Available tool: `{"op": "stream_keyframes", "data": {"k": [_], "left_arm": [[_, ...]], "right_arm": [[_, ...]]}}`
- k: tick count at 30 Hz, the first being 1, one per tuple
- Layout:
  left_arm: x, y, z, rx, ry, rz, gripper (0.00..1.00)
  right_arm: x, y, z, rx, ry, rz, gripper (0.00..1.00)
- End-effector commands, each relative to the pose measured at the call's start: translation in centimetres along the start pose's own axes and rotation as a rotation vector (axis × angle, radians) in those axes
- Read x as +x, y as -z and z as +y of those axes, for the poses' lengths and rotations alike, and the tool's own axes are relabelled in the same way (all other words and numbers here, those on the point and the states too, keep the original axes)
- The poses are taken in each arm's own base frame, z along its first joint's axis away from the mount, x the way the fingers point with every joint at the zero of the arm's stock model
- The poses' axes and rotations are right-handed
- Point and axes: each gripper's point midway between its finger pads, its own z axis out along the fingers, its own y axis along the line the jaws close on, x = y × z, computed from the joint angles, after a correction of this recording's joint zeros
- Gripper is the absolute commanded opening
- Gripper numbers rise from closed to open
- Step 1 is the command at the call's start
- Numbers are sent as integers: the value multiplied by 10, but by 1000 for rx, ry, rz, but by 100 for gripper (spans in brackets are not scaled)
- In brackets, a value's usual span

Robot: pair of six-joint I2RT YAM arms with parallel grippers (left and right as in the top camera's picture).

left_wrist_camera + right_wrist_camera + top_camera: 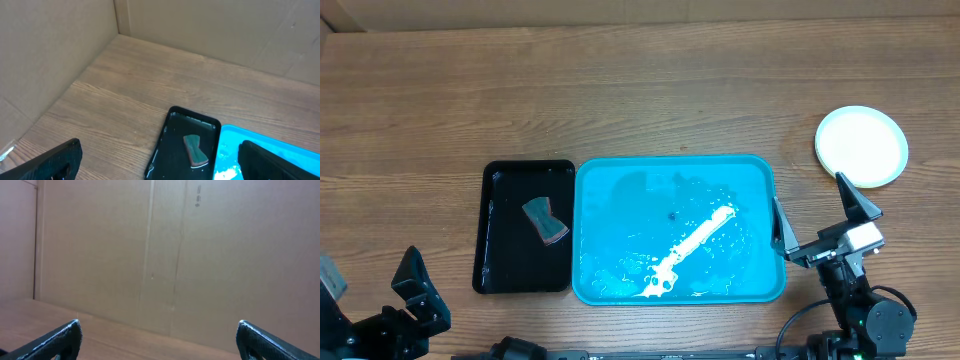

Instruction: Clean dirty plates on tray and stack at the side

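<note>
None of the plates (861,146) lay on the tray (620,185): its blue floor was bare and wet, crossed by a white streak (698,240) running from its centre toward its lower edge. At the upper right of the overhead frame a pale yellow-green disc with a whitish centre sat on the table (620,90), well apart from the tray's right rim. Only that top disc showed from above, so I could not tell how many lay beneath it. Its face looked clean. Judging from this, the washing and stacking seemed finished or very nearly so, with little left beyond perhaps parking the arms.

Left of the blue tray, just beside it, a black tray (505,168) held a sponge (546,221).

Both pairs of fingers were spread wide and grasped nothing. The right gripper (810,195) sat at the lower right, one finger just beside the tray's right rim, the other pointing up toward the plates, near them but not touching. The left gripper (425,290) sat at the lower left corner, far from the plates and clear of both trays.
</note>
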Motion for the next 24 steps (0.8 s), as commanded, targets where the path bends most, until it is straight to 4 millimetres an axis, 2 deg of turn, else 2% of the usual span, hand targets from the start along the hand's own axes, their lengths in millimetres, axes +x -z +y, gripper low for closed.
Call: {"op": "stream_keyframes", "data": {"k": [1,9,15,18,22,24], "left_arm": [[-2,-1,1,-11,-13,-3,100],[-2,-1,1,-11,-13,-4,100],[-2,-1,1,-11,-13,-4,100],[-2,-1,1,-11,-13,-3,100],[-2,-1,1,-11,-13,-3,100],[-2,-1,1,-11,-13,-4,100]], "right_arm": [[4,4,3,-10,-22,-13,100],[5,17,6,-1,-20,-22,100],[15,17,6,-1,-32,17,100],[37,18,4,11,-63,102,100],[74,25,-13,140,-271,211,100],[82,27,-14,153,-282,241,100]]}}
